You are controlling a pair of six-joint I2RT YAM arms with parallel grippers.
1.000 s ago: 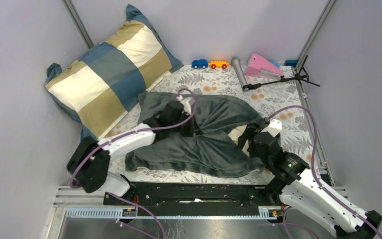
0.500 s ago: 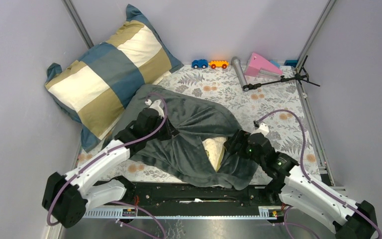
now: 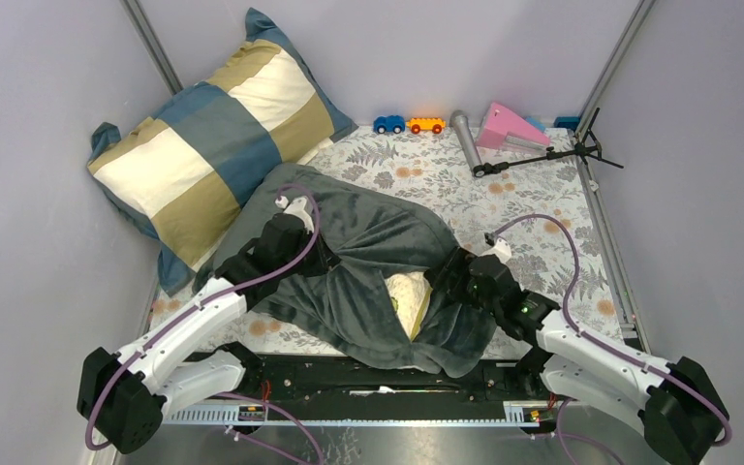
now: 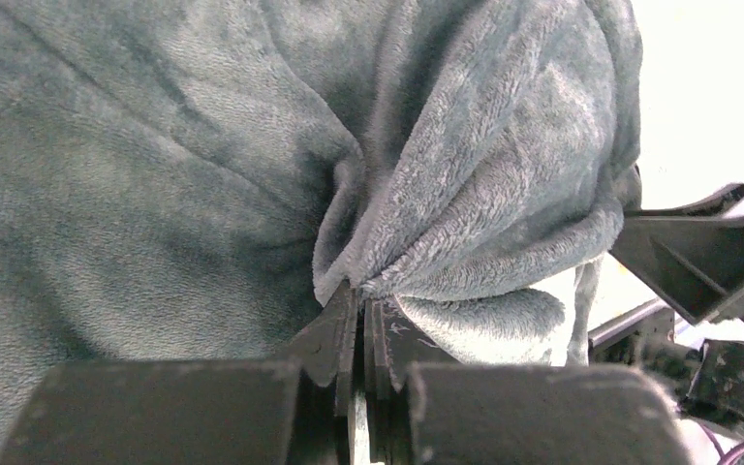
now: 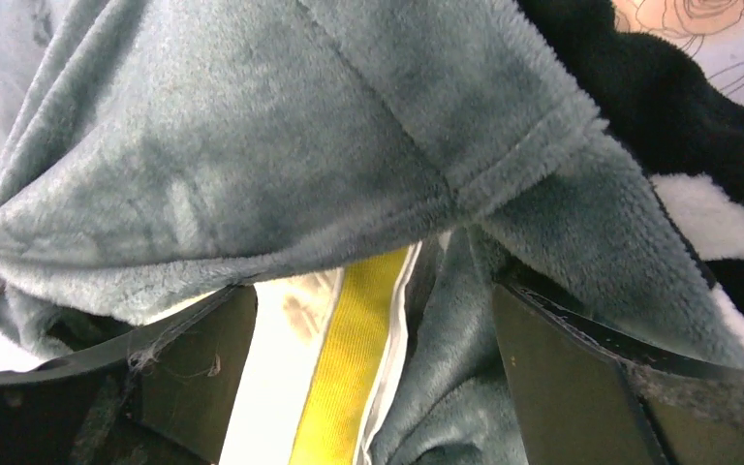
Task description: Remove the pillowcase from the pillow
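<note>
On the floral-print table [image 3: 542,213], near its front edge, the grey pillowcase [image 3: 368,242] lies bunched between both arms. The cream pillow [image 3: 409,298] pokes a yellow-banded corner out of the pillowcase's opening toward the right. The left end effector [image 4: 360,295] is clamped tight on a fold of plush to the pillow's left. The right end effector [image 5: 376,320], the nearer one, has its fingers spread either side of that yellow edge, not yet closed. Closing the right one looks the likely next call.
</note>
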